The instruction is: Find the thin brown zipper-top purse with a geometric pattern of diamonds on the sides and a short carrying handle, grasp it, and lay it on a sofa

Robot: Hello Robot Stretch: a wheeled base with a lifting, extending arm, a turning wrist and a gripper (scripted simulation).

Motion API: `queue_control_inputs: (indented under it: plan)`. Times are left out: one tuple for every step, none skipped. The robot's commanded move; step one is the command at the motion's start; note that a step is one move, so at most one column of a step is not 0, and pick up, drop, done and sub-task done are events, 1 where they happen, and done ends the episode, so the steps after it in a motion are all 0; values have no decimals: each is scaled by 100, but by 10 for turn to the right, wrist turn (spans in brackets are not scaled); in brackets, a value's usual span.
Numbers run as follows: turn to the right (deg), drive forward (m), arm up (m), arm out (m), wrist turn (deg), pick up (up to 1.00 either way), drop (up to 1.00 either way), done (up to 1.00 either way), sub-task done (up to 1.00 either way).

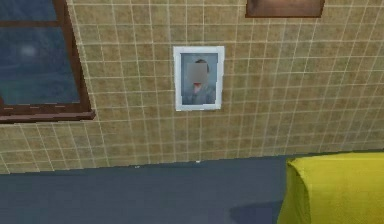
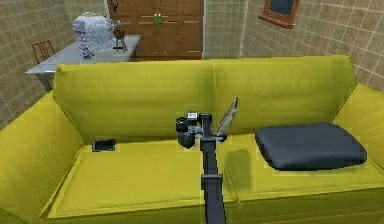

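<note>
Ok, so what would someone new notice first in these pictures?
The bright yellow upholstered sofa spans the arm side view, with a dark grey flat cushion on the seat toward that view's right. The robot's dark square arm bar rises in front of its middle. In the forward view, a white-framed picture hangs on the tan tiled wall.

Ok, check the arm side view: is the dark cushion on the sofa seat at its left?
No, the dark cushion lies on the yellow sofa's seat at that view's right.
</note>
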Motion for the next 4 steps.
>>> queue_control_inputs:
  plan:
    - [0, 0, -32, 0, 0, 0, 0, 0, 0]
    - [0, 0, 0, 0, 0, 0, 100, 0, 0]
    - [0, 0, 10, 0, 0, 0, 0, 0, 0]
    - [0, 0, 0, -8, 0, 0, 0, 0, 0]
